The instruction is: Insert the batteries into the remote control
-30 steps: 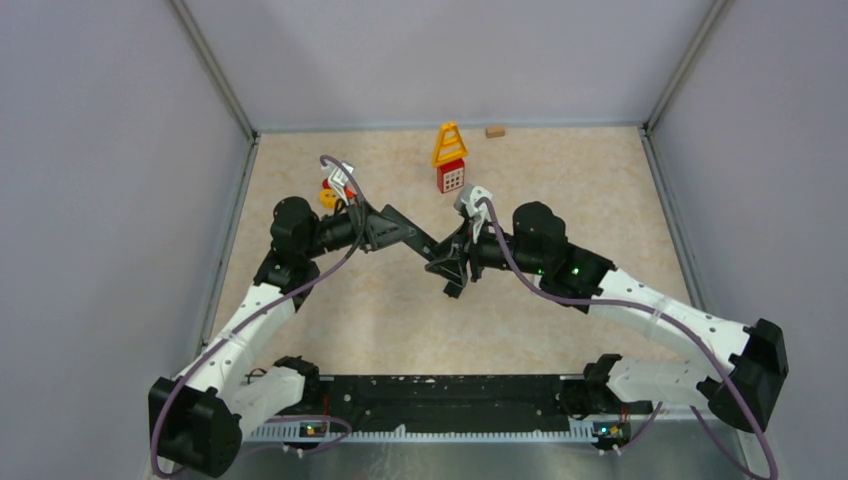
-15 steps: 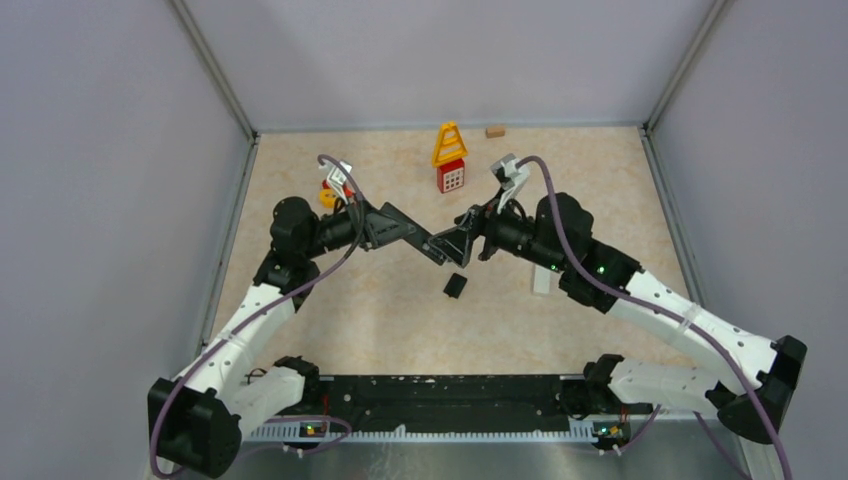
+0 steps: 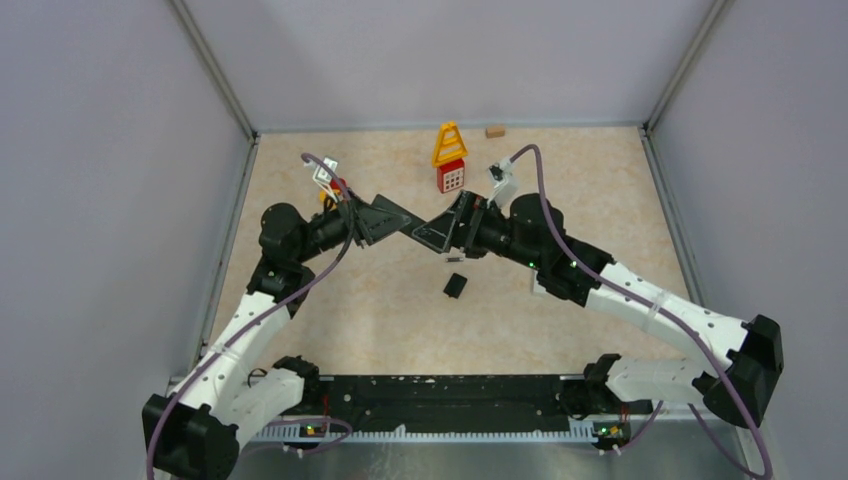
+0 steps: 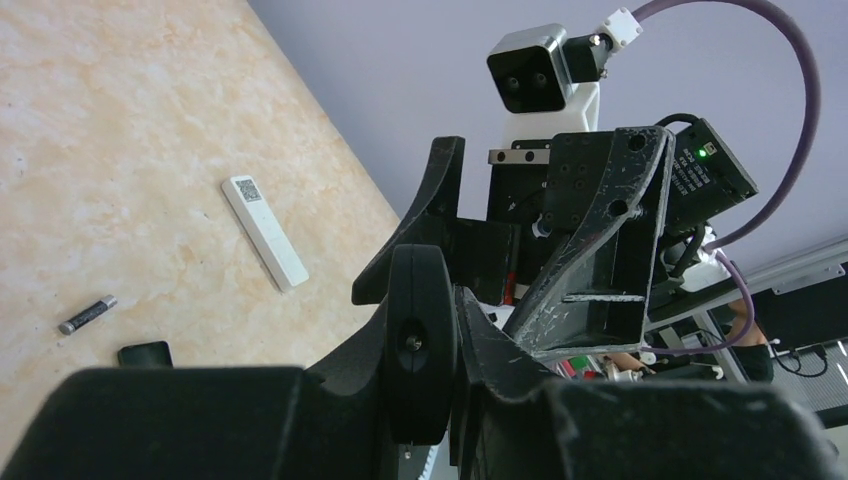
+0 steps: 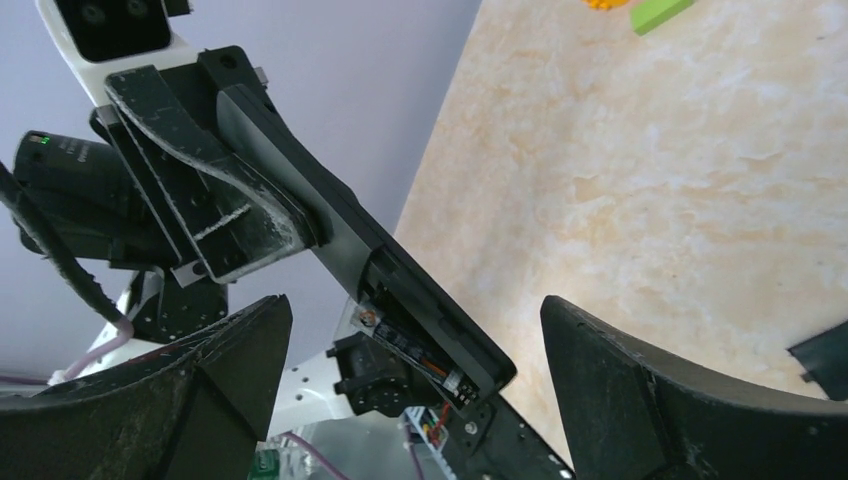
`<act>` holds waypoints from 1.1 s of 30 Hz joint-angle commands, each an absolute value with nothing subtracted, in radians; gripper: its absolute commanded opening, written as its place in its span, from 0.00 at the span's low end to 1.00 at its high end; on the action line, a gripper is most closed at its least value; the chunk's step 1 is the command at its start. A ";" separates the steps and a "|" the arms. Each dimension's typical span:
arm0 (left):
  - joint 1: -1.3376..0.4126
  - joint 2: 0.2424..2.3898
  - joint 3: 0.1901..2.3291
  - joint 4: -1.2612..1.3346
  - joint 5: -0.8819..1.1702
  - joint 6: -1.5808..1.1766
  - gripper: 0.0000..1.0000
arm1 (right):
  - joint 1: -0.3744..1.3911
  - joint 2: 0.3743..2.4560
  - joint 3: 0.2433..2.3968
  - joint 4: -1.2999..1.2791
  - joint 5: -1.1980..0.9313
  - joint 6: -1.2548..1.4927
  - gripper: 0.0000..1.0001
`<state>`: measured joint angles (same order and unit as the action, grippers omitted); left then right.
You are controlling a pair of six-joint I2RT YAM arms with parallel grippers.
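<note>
My left gripper (image 3: 388, 218) is shut on the black remote control (image 3: 428, 234) and holds it in the air, pointing right. In the left wrist view the remote (image 4: 421, 340) shows end-on between the fingers. The right wrist view looks into its open back (image 5: 420, 345), where one dark battery (image 5: 415, 352) lies in the bay. My right gripper (image 3: 458, 226) stands wide open around the remote's free end, its fingers (image 5: 225, 375) clear of it on both sides. A second battery (image 3: 455, 260) lies on the table just below, also seen in the left wrist view (image 4: 87, 314).
A small black cover (image 3: 455, 286) lies near the loose battery. A slim white bar (image 4: 265, 232) rests on the table beyond it. A yellow-and-red toy tower (image 3: 449, 158) and a small brown block (image 3: 495, 131) stand at the back. Grey walls enclose the table.
My right gripper rose slightly at the remote's free end and opened wide. My left arm shifted slightly, still holding the remote.
</note>
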<state>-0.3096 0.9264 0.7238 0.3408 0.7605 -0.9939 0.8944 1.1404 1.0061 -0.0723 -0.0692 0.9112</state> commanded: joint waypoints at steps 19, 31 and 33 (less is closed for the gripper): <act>-0.311 0.909 0.732 0.411 0.752 -1.020 0.00 | 0.859 1.145 0.931 0.153 -0.182 1.049 0.53; -0.311 0.908 0.747 0.433 0.767 -1.127 0.00 | 0.853 1.116 0.870 0.257 -0.221 1.068 0.32; -0.311 0.901 0.750 0.433 0.766 -1.129 0.00 | 0.851 1.112 0.867 0.272 -0.225 1.064 0.37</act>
